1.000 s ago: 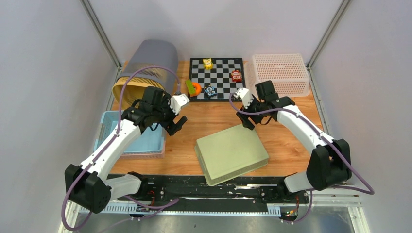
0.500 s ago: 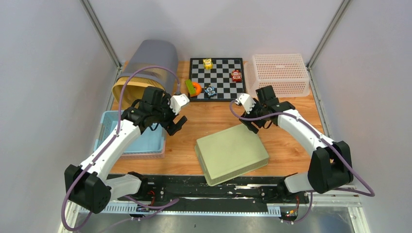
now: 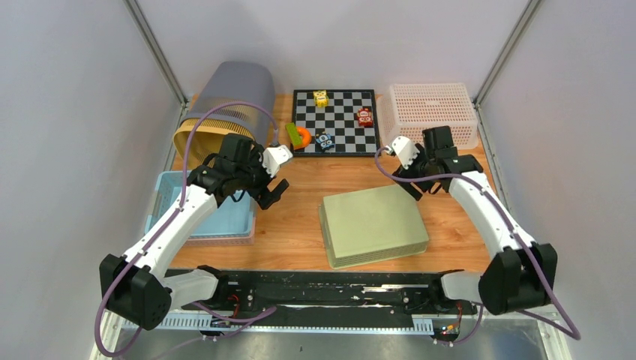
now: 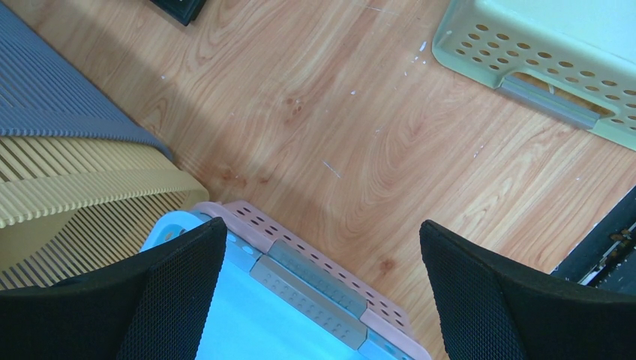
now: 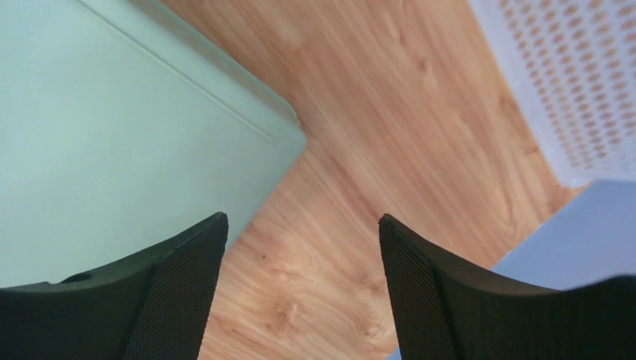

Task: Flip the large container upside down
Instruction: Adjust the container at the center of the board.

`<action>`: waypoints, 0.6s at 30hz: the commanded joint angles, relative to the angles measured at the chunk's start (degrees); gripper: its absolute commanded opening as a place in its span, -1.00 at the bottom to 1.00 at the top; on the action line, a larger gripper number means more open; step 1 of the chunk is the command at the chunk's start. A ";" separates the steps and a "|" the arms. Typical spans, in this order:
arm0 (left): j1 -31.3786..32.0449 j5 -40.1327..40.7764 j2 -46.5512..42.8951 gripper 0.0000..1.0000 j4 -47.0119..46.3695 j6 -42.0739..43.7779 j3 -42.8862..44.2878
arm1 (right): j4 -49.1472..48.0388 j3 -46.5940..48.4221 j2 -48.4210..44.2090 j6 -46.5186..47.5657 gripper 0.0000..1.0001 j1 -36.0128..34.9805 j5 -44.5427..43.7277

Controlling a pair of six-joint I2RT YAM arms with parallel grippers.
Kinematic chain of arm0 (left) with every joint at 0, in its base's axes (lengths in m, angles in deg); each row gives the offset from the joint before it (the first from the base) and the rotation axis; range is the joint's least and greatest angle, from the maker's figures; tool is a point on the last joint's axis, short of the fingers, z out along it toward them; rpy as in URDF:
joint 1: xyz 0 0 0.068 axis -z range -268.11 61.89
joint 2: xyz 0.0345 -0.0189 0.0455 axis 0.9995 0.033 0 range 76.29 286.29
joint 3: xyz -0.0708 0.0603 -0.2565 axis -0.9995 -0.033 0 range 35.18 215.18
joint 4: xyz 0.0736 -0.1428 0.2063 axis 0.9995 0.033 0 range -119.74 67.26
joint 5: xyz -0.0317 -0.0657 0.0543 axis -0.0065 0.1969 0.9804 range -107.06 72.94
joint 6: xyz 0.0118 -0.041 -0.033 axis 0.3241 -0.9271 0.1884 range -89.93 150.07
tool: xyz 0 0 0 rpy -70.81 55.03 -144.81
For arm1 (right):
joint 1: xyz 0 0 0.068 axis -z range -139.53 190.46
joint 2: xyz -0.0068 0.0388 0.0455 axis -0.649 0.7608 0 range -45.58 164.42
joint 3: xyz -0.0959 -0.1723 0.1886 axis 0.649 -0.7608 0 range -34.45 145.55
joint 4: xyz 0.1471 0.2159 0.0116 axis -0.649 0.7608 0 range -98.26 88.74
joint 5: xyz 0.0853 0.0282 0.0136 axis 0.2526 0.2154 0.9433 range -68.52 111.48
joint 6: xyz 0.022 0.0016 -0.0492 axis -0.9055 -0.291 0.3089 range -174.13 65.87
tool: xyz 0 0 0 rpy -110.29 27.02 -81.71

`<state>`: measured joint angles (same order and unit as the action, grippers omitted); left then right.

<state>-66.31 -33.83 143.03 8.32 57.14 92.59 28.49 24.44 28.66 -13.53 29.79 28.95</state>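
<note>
The large container is pale green and lies flat on the wooden table with its solid bottom facing up, near the front centre. My right gripper hovers open just past its far right corner, holding nothing. In the right wrist view the container's smooth base fills the left, and my right gripper is over bare wood beside that corner. My left gripper stands wide open and empty to the container's left. In the left wrist view a perforated side with a handle slot shows at top right, far from my left gripper.
A blue basket stacked in a pink one sits at front left. A grey and yellow ribbed bin lies on its side at back left. A chessboard with small toys and a white basket stand at the back.
The green container has turned and now lies further right. My right gripper has moved right and back, away from its edge. The left arm has stayed still.
</note>
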 commanded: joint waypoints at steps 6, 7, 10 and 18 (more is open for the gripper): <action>0.13 -0.90 -1.15 1.00 0.13 0.48 -0.24 | 1.77 4.15 -10.15 3.40 0.61 -15.99 17.18; 0.14 -0.84 -1.23 1.00 0.09 0.49 -0.27 | 0.38 3.94 -9.67 2.68 0.61 -18.41 17.29; 0.10 -0.61 -1.62 1.00 0.00 0.43 -0.28 | -3.09 3.61 -7.22 1.77 0.61 -25.18 17.87; 0.00 0.93 -2.31 1.00 -0.94 0.16 -0.59 | -8.57 3.52 0.89 0.49 0.71 -39.95 16.23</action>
<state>-66.31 -33.40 141.63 8.24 57.12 92.59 22.92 28.68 27.11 -11.71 -4.99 44.51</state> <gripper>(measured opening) 0.997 0.840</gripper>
